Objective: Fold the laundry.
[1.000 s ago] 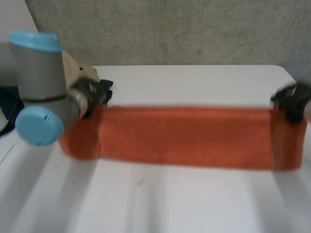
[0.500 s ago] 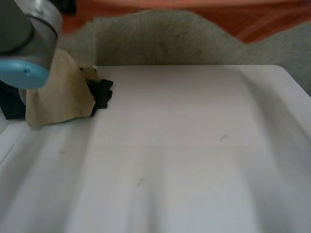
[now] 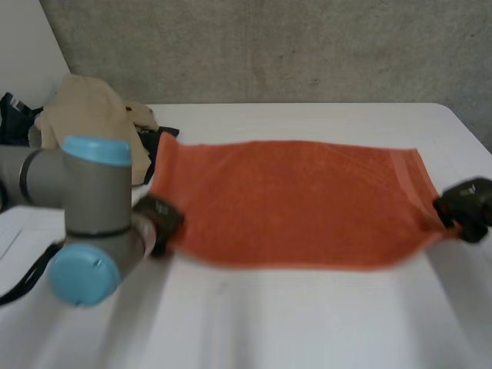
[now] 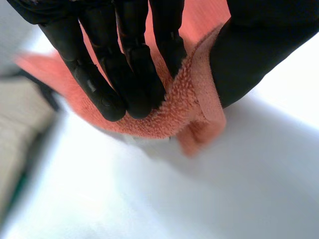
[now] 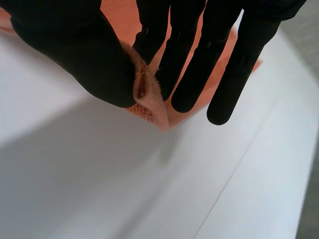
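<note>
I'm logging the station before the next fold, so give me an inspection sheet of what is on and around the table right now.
Surface: white table, bare in front of the towel.
Job's things: orange towel, spread wide across the table and held at both near corners.
Clutter: crumpled beige cloth at the table's far left, with a dark cloth partly under it, beside the towel's far left corner.
Hands: left hand pinches the towel's near left corner between fingers and thumb; right hand pinches the near right corner the same way.
Cables: nothing seen across the towel.
Surroundings: grey wall behind the table.
</note>
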